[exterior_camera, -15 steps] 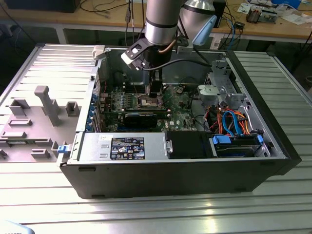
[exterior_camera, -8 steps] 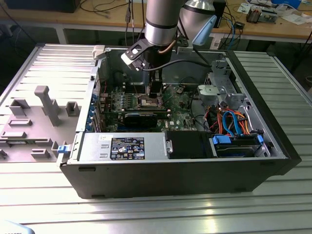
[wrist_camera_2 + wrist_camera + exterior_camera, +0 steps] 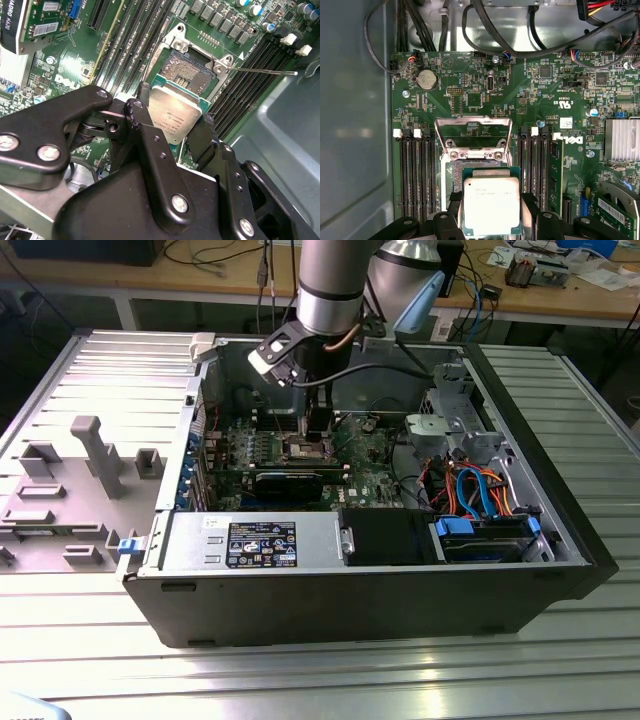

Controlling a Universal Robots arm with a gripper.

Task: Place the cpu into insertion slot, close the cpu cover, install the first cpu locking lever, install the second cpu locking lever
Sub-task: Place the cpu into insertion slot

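Your black two-fingered gripper (image 3: 174, 106) was pinching the small flat square cpu with the dull silvery-grey metal top (image 3: 176, 120) by two opposite edges, its top face showing between the fingers in both wrist views. You held the chip over the near edge of the insertion slot (image 3: 192, 70), the square socket with the dark brownish centre and silvery rim. It looked not yet seated, though the gap could not be judged. Beyond the socket, the thin silvery cpu cover frame (image 3: 473, 120) stood swung open, and long black memory slots (image 3: 415, 175) flanked the socket on both sides. The green motherboard (image 3: 375, 455) lay inside the open black computer case (image 3: 350, 605). To do this step well, you probably needed to keep the chip level, square its edges to the rim, and come straight down without dragging across the contacts.
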